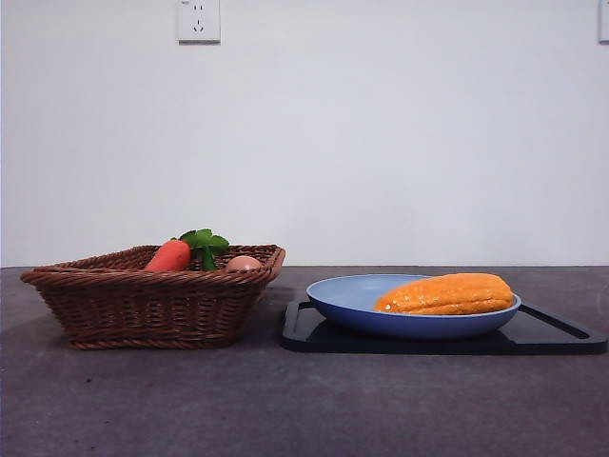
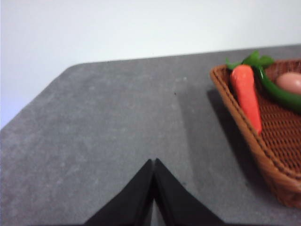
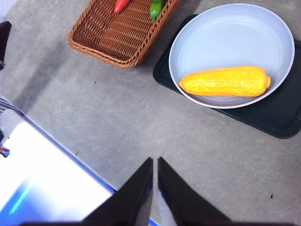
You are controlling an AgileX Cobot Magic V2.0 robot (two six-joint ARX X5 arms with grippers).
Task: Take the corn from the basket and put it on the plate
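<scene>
The bumpy yellow-orange corn (image 3: 225, 81) lies inside the round light blue plate (image 3: 221, 28). Only the front view and the left wrist view show the small tan egg (image 1: 244, 263) in the brown wicker basket (image 1: 143, 305). The left gripper (image 2: 154, 162) and the right gripper (image 3: 154, 161) are both closed and empty.

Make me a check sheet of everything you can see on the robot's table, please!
Surface: grey table, speckled.
Job's things: corn lies in the blue plate; wicker basket beside it.
Clutter: carrot and egg in the basket; black tray under the plate.
Grippers: left pincer shut, above bare table near the basket; right pincer shut, away from the plate.
Cables: nothing seen.
Surroundings: white wall, socket.
</scene>
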